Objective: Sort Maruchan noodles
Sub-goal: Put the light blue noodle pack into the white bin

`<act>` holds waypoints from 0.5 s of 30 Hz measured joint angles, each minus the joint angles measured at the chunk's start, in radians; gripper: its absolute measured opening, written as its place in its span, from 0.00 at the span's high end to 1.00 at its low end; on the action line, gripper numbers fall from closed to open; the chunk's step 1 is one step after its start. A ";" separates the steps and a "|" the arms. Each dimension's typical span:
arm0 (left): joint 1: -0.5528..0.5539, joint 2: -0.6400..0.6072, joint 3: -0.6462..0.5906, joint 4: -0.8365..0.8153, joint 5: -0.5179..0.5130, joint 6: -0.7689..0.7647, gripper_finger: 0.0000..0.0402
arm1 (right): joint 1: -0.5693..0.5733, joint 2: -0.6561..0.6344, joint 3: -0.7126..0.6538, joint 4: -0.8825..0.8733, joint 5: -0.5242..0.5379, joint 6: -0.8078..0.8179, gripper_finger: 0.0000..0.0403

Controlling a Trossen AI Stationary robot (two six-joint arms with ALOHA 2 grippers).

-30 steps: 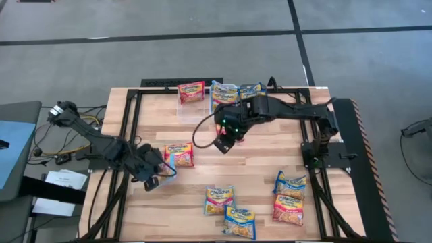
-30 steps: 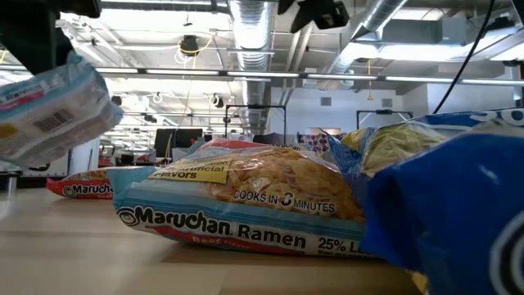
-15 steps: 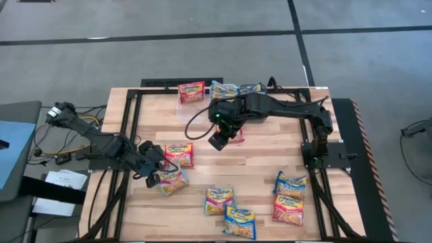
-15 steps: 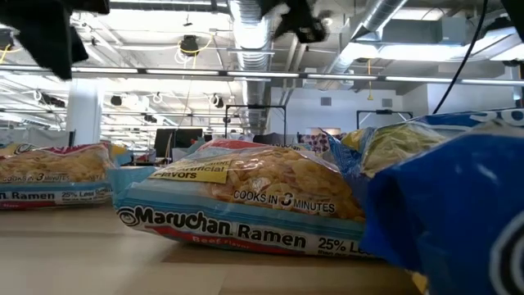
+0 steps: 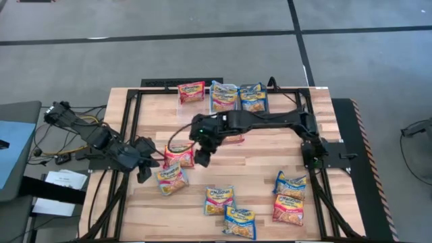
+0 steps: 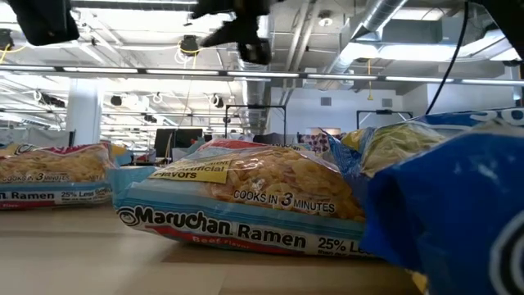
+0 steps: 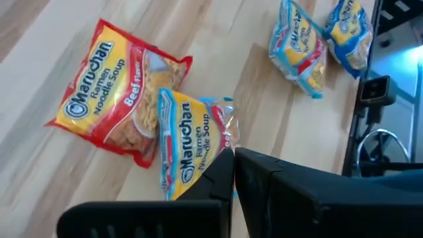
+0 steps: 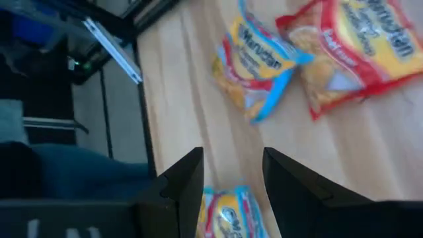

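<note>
Several Maruchan noodle packets lie flat on the wooden table [image 5: 263, 158]. A blue-banded packet [image 5: 170, 179] [image 7: 192, 142] lies at the left, beside a red Beef packet [image 5: 179, 155] [image 7: 112, 112]. My left gripper [image 5: 144, 173] [image 7: 232, 165] is shut, just left of the blue-banded packet and above it, holding nothing. My right gripper [image 5: 201, 157] [image 8: 231, 173] hangs open above the table at the red packet's right edge, slanting down, with nothing between its fingers.
Three packets [image 5: 191, 92] [image 5: 224, 96] [image 5: 253, 96] sit in a row at the far edge, the red one in a clear bin. Several more packets [image 5: 219, 200] [image 5: 239, 221] [image 5: 290, 183] [image 5: 288, 209] lie near the front edge. Black frame rails [image 5: 128, 135] line the table's sides.
The blue-banded packet that hung lifted at my left gripper has dropped onto the table beside the red packet and lies flat. My left gripper has risen. My right gripper has swung left, nearer and down, toward the red packet.
</note>
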 joint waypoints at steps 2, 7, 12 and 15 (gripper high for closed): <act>0.009 0.002 0.000 0.002 0.009 0.019 1.00 | 0.006 -0.004 -0.001 -0.005 -0.007 0.003 0.55; 0.051 -0.001 0.000 -0.012 0.110 0.047 0.96 | 0.012 0.002 -0.001 0.054 -0.019 0.003 0.55; 0.110 -0.002 0.000 -0.012 0.163 0.083 0.84 | 0.012 0.001 0.000 0.048 -0.019 0.003 0.55; 0.152 -0.002 0.000 -0.011 0.168 0.106 0.76 | 0.011 0.001 0.000 0.051 -0.038 -0.010 0.55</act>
